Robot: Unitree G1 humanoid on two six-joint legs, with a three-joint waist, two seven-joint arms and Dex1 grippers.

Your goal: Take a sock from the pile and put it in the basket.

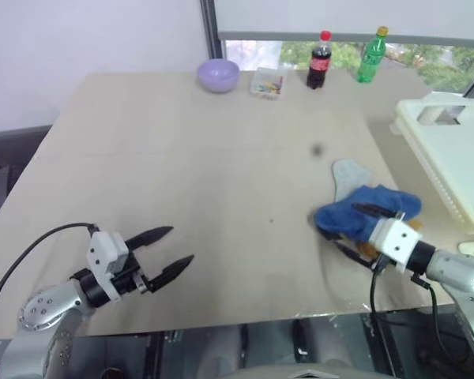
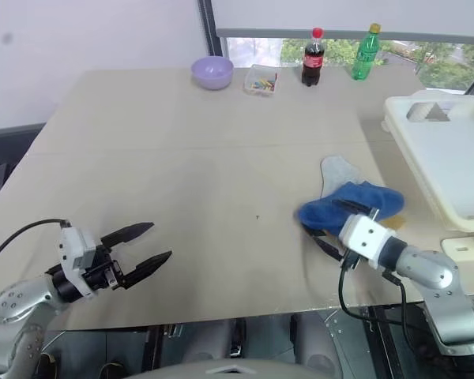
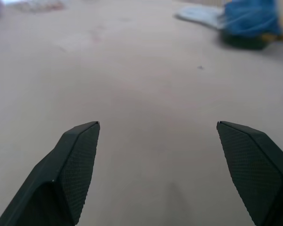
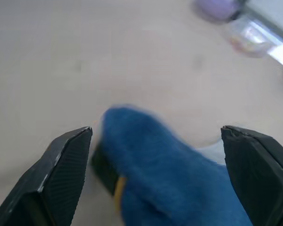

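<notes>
The pile (image 1: 369, 212) lies at the table's right side: a royal blue sock (image 4: 160, 160) on top, a light grey sock (image 1: 348, 174) behind it, and bits of yellow and dark fabric underneath. My right gripper (image 1: 357, 230) is open at the pile, its fingers either side of the blue sock's near end. In the right wrist view the sock sits between the two spread fingers. The cream-white basket (image 2: 458, 158) stands at the right edge, beyond the pile. My left gripper (image 1: 180, 245) hovers open and holds nothing over bare table at the front left, far from the pile (image 3: 250, 21).
Along the far edge stand a lilac bowl (image 1: 218, 75), a small clear box of coloured bits (image 1: 267, 83), a cola bottle (image 1: 319, 59) and a green bottle (image 1: 371, 55). The table's front edge runs just under both arms.
</notes>
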